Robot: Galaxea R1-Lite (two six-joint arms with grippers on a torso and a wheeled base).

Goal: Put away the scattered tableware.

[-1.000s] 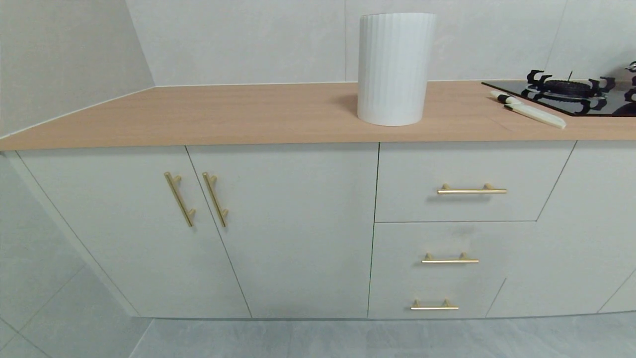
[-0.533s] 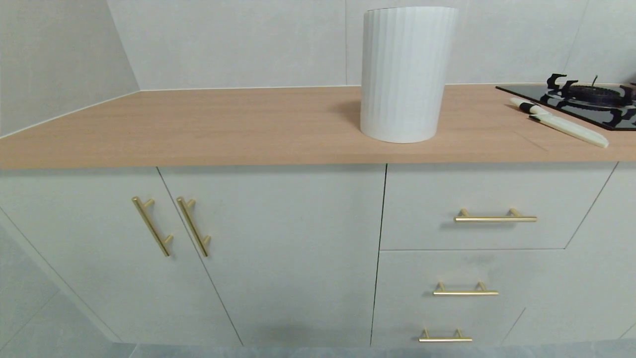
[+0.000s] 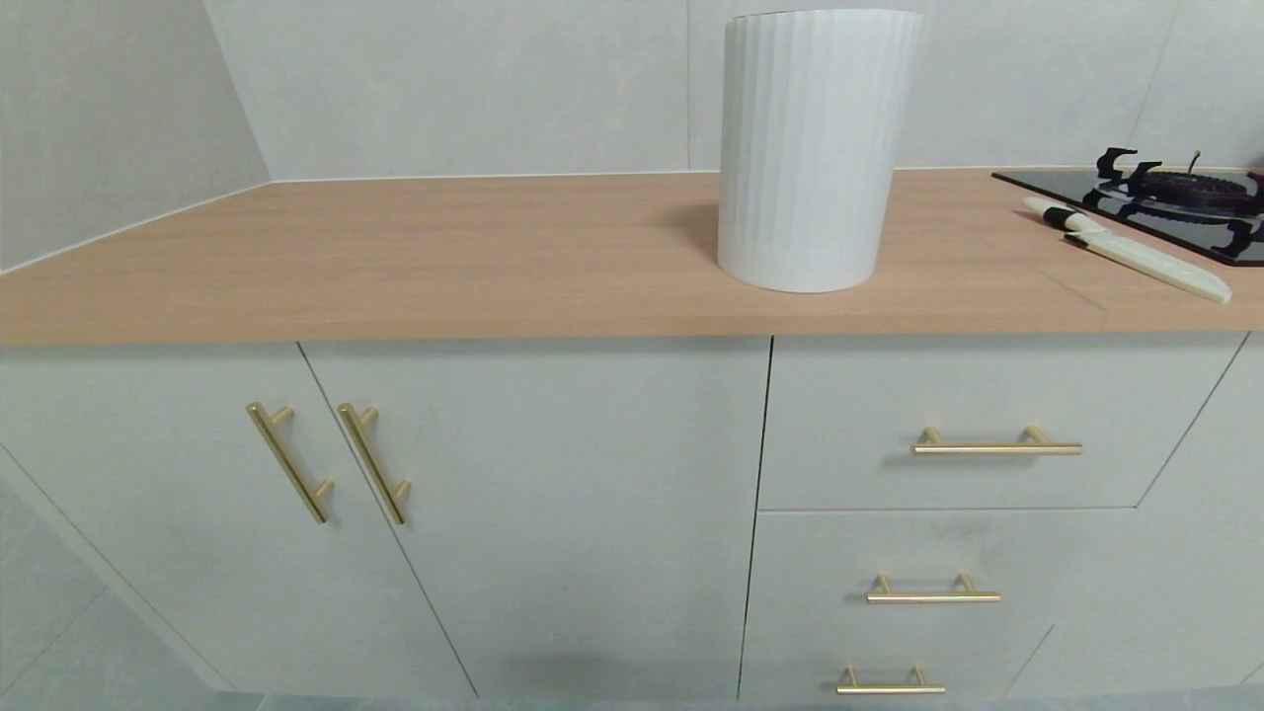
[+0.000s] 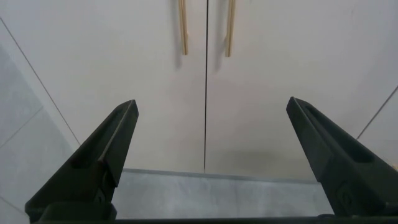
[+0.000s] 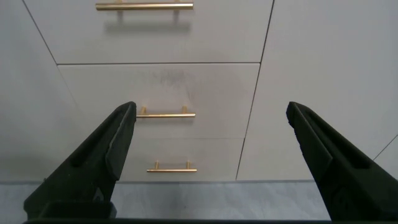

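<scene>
A pale knife point(image 3: 1126, 252) lies flat on the wooden countertop point(image 3: 444, 257), far to my right, just beside the black stove point(image 3: 1175, 197). A tall white ribbed canister point(image 3: 805, 148) stands upright, well apart from it. My left gripper point(image 4: 211, 162) hangs low before the cabinet doors point(image 4: 124, 93), fingers spread wide, holding nothing. My right gripper point(image 5: 211, 162) is likewise spread, facing the drawers point(image 5: 161, 87). I judge the knife light, stiff and slick. I would pinch its handle across the narrow width, clear of the blade.
</scene>
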